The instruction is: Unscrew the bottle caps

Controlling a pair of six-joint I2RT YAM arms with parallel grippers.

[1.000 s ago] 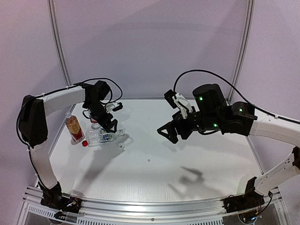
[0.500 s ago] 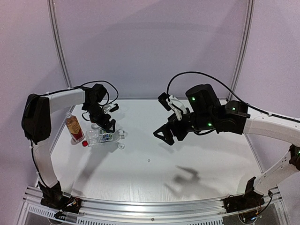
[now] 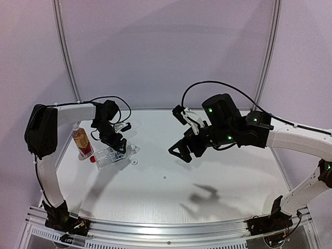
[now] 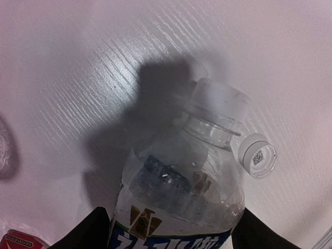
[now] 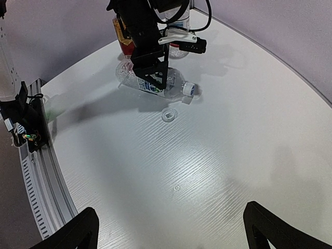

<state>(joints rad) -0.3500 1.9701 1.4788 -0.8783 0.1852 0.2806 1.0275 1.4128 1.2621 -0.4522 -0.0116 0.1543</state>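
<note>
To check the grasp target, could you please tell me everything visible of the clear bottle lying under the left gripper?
The clear bottle is transparent plastic with a blue-and-white label around its body and no liquid visible. It lies on its side on the white table, neck toward the table's middle, its whitish cap seemingly still on. The jaws of the left gripper straddle the labelled body; whether they press it is unclear. A loose cap lies just beside the neck.

A white tabletop (image 3: 218,171) with fine wood grain, glossy under overhead light and crossed by soft grey shadows, sits inside pale lilac wall panels (image 3: 166,52) joined by metal posts (image 3: 66,52); a ribbed aluminium rail (image 3: 166,231) edges its near side
</note>
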